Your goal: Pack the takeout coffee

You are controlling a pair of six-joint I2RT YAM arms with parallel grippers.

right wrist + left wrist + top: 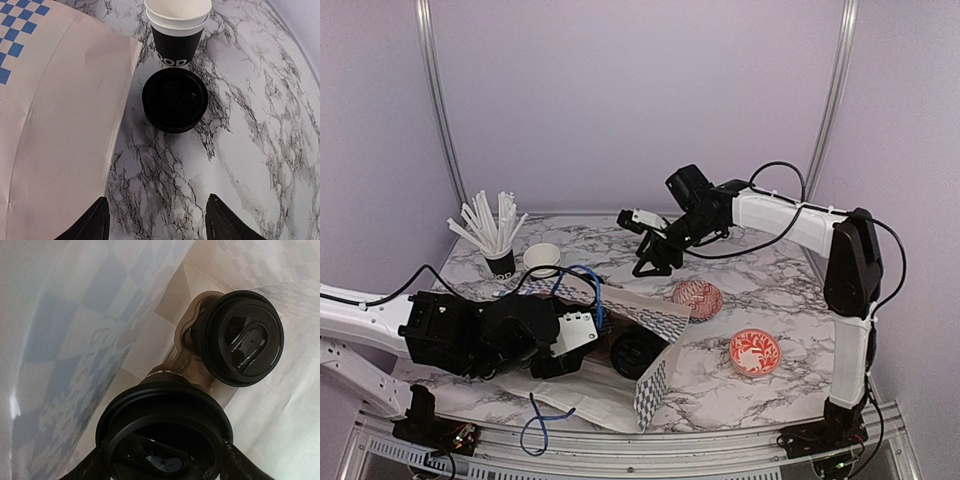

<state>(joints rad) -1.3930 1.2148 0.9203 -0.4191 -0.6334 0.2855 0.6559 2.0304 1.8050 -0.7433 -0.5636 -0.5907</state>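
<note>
My left gripper (pixel 165 466) reaches into a white paper bag (pixel 75 330) with blue checks that stands upright. It is shut on a black lidded coffee cup (pixel 165 430), gripped at the lid's sides. A second lidded cup (pixel 241 337) stands deeper in the bag. In the top view a dark lidded cup (pixel 638 352) shows in the bag's mouth (pixel 655 385). My right gripper (pixel 157 225) is open and empty above the table. A stack of black lids (pixel 175 100) and stacked open black cups (pixel 179 30) lie ahead of it.
A black cup of white straws (pixel 498 240) stands at the back left, with the open cups (pixel 542 259) beside it. Two red-and-white bowls (pixel 697 298) (pixel 755 351) sit right of the bag. A blue cord (pixel 535 432) loops at the near edge.
</note>
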